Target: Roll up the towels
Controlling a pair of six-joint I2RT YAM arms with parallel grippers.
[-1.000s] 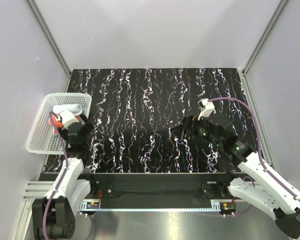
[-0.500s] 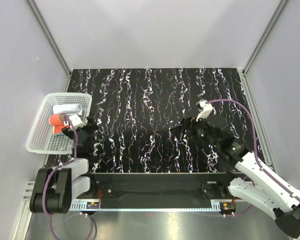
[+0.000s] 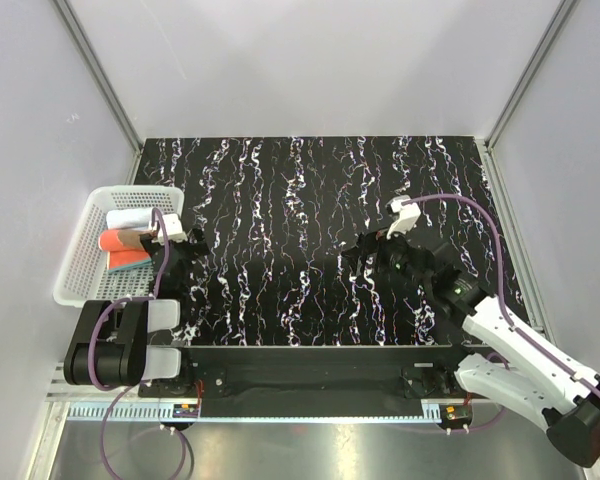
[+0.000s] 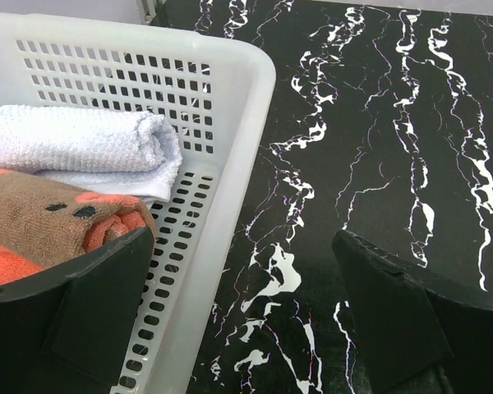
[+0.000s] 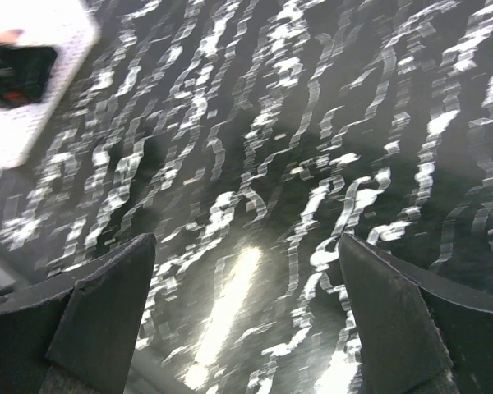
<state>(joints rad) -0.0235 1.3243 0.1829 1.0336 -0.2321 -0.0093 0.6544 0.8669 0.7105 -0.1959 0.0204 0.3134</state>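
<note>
Two rolled towels lie in the white perforated basket (image 3: 80,265) at the table's left edge. The white towel (image 3: 132,217) is rolled at the far side; it also shows in the left wrist view (image 4: 74,141). The rust-brown towel with a red-orange patch (image 3: 125,248) lies just nearer, and shows in the left wrist view (image 4: 53,226). My left gripper (image 3: 183,262) is open and empty over the basket's right wall (image 4: 230,172). My right gripper (image 3: 365,262) is open and empty over the bare marble table, right of centre.
The black, white-veined table (image 3: 310,200) is enclosed by pale walls on three sides. The basket overhangs the table's left edge. In the right wrist view the basket's corner (image 5: 33,74) shows blurred at the far left.
My left gripper has drawn out of the basket and to the right and slightly farther away, leaving both rolled towels inside. My right arm has moved slightly left and forward.
</note>
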